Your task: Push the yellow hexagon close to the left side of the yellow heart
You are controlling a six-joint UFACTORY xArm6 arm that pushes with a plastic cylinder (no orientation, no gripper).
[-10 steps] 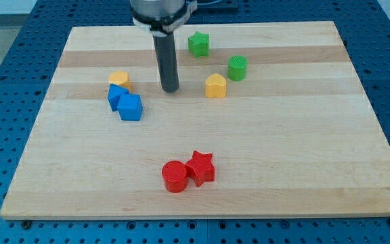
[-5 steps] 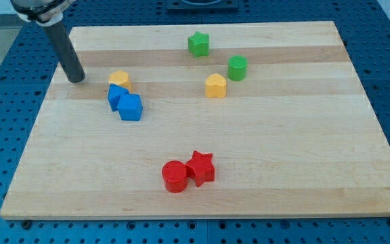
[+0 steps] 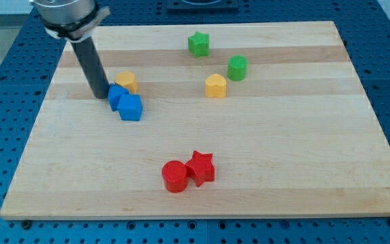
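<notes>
Pushing begins in the upper left of the frame: the arm's gripperless rod holds nothing, and my tip (image 3: 99, 93) sits just left of the yellow hexagon (image 3: 126, 82), beside two blue blocks (image 3: 125, 102). The yellow heart (image 3: 215, 85) waits well apart to the right. Next, judging by the layout, comes a steady rightward shove, stopping short of the heart's left side.

Yellow hexagon (image 3: 126, 82); yellow heart (image 3: 215, 85); blue cube (image 3: 131, 107); red star (image 3: 200, 167); green cylinder (image 3: 237, 68)
</notes>
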